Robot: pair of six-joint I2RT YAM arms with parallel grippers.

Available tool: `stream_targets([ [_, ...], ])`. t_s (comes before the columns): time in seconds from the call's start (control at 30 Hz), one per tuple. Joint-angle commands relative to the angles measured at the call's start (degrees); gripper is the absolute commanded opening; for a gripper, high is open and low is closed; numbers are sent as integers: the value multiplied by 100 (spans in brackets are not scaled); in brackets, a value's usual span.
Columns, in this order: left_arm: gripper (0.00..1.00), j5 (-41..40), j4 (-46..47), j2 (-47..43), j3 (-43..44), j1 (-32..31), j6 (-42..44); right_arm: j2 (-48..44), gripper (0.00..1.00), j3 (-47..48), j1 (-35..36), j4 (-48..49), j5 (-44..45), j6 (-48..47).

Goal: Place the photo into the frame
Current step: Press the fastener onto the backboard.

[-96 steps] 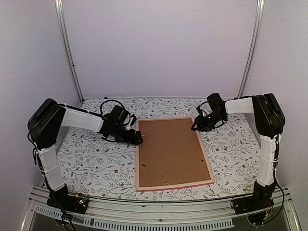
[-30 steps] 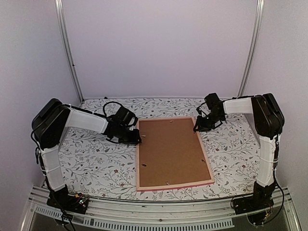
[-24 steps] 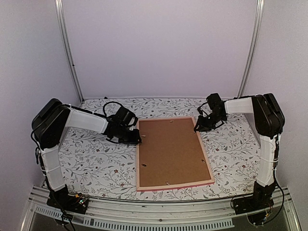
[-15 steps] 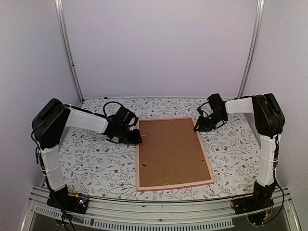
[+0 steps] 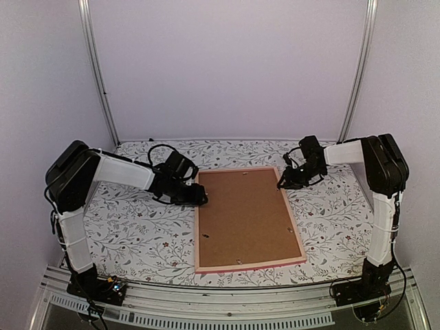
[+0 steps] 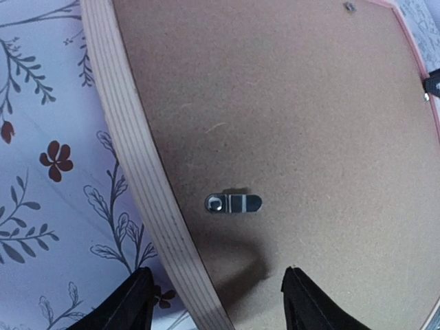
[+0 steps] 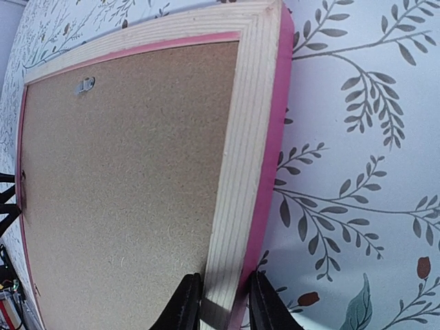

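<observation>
Looking from top external: the frame (image 5: 251, 265) lies back-up on the flowered tabletop (image 5: 137, 234), the brown backing board (image 5: 244, 216) filling it; the photo is hidden from view.
Left wrist: left gripper (image 6: 216, 282) jaws wide, straddling the frame's left rail, near a metal clip (image 6: 234, 203) on the board.
Right wrist: right gripper (image 7: 223, 292) jaws narrow, pinching the frame's pink rail near its corner.

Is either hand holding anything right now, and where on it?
The right hand pinches the frame by its right rail, near the far corner. The left hand is open astride the left rail, holding nothing.
</observation>
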Motion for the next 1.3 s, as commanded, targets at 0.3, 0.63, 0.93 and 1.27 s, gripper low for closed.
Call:
stream_targets([
  [0.3,74,-303,-358,362,703,145,402,-608,21,-1002,42,295,88,490],
  [0.63,72,-255,-486,441,730,155,571,-595,21,-952,49,294,86,499],
  [0.93,71,-343,-473,440,658,145,622,-477,21,-810,43,262,51,467],
  [1.27,71,-249,-480,405,690,142,701,-384,22,-720,43,212,59,435],
])
